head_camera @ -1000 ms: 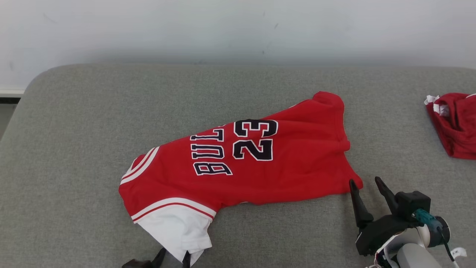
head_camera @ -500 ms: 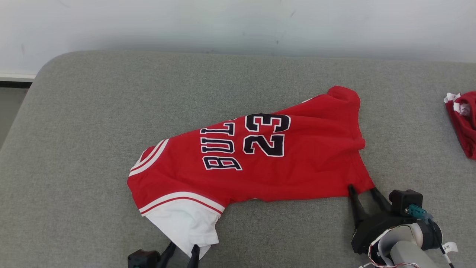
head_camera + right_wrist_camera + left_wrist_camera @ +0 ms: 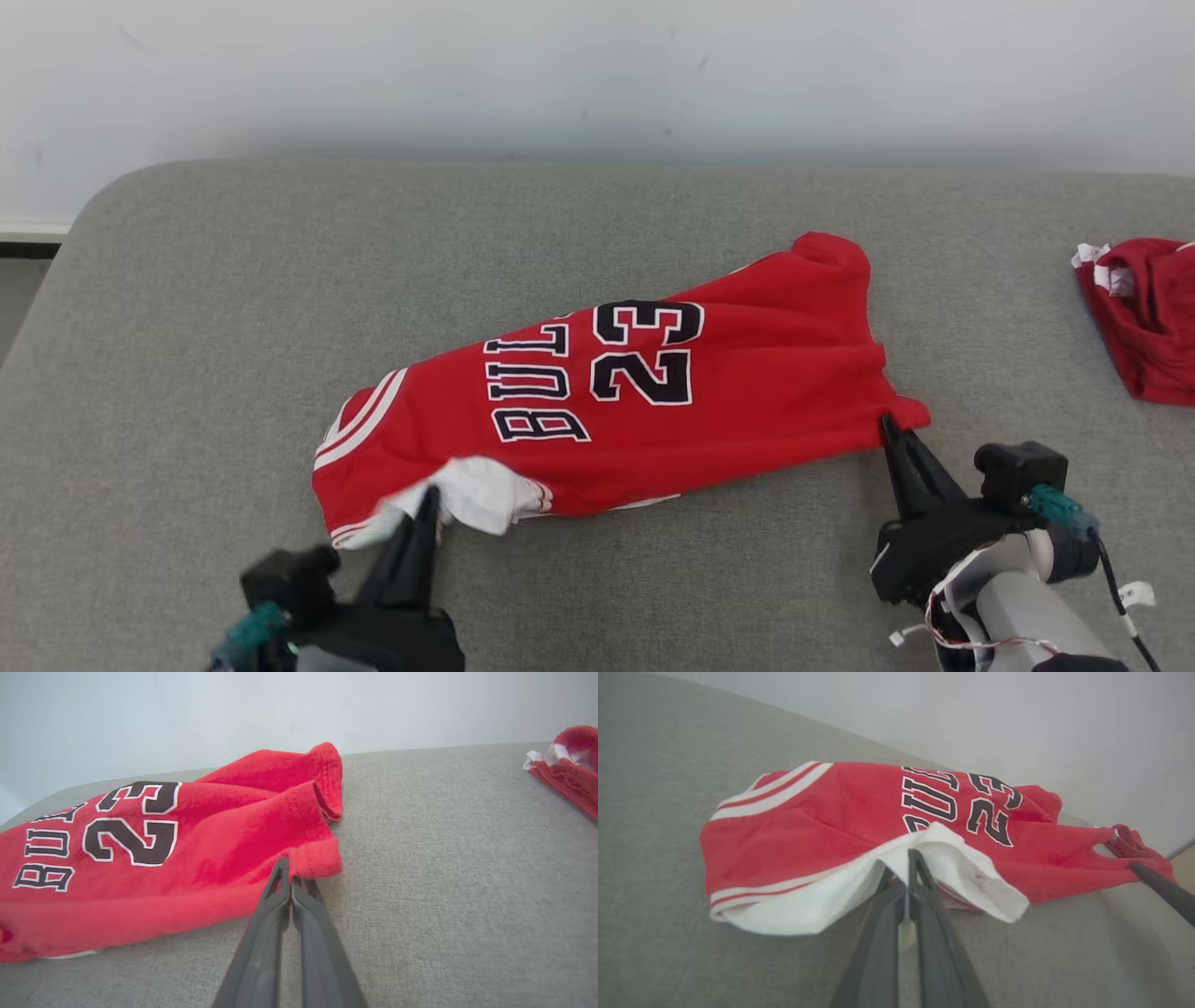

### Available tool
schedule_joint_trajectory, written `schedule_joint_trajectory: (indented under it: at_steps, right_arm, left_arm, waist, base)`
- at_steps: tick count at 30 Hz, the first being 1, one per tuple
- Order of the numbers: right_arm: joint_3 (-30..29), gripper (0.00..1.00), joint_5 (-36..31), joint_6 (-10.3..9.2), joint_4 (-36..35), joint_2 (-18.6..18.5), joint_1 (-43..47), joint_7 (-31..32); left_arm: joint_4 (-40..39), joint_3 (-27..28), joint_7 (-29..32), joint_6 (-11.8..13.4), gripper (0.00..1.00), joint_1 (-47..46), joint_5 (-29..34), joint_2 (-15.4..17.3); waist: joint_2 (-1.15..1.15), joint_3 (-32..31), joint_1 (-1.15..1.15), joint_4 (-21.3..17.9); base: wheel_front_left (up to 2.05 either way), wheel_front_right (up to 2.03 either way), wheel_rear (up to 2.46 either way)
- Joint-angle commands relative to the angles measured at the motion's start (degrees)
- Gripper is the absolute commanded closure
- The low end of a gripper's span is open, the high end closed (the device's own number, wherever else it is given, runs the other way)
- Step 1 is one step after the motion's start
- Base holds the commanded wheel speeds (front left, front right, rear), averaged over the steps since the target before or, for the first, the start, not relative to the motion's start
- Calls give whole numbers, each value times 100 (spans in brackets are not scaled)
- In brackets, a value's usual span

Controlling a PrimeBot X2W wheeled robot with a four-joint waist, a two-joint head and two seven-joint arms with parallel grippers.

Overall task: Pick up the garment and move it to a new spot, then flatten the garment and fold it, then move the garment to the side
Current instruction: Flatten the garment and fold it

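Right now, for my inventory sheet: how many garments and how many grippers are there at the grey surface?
Garments: 2, the red jersey and a bunched red garment at the right edge.
Grippers: 2, the left gripper shut on the jersey's white part, the right gripper on its red corner.
Total: 4.

Red garment (image 3: 775,373): dark block letters (image 3: 534,387) with white outline spell "BULL" in head view, word running sideways, last letter creased. Beside word, number "23" (image 3: 646,350), same dark-and-white style. Right wrist view: "BUL" and "23" readable. Left wrist view: "UL" and "23" clear, first letter half hidden under white fold. White tags (image 3: 1102,266) on second red cloth (image 3: 1153,327): too small to read.
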Motion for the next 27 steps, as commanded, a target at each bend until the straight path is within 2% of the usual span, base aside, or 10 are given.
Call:
schedule_joint_trajectory:
  at_steps: [1,5,11,17,21,24,25,27]
  right_arm:
    - [19,100,39,-15,-96,-47,-30,-4]
    - [117,100,195,-15,-406,-123,-325,-4]
    - [394,100,483,-15,-501,-365,-1437,89]
    - [483,100,744,-15,-579,-698,-3218,474]
    - [487,100,856,-15,-513,-840,-4544,823]
    - [426,100,899,-15,-322,-859,-5475,1020]
    - [426,100,899,-15,-322,-859,-5475,1020]
    - [411,100,887,-15,-129,-849,-6081,1137]
  left_arm:
    - [-116,59,-1,-12,100,-179,-4,81]
    - [-323,83,76,-33,100,-731,-5,363]
    - [-447,112,617,-34,100,-2317,-277,784]
    - [-158,248,1169,-34,100,-4464,-653,1061]
    - [300,445,1429,-35,100,-6007,-872,1169]
    - [753,549,1433,-30,100,-7043,-950,1197]
    - [753,549,1433,-30,100,-7043,-950,1197]
    - [1052,520,1446,-19,100,-7699,-839,1264]
  waist:
    - [-1,-59,-1,-62]
    - [-1,-42,-1,-157]
    - [-1,424,-1,-316]
    - [-1,1430,-1,-409]
    - [-1,2107,-1,-457]
    - [-1,2409,-1,-483]
    - [-1,2409,-1,-483]
    - [-1,2556,-1,-512]
  base:
    - [0,0,0]
    - [0,0,0]
    - [0,0,0]
    - [0,0,0]
    - [0,0,0]
    - [0,0,0]
    - [0,0,0]
    - [0,0,0]
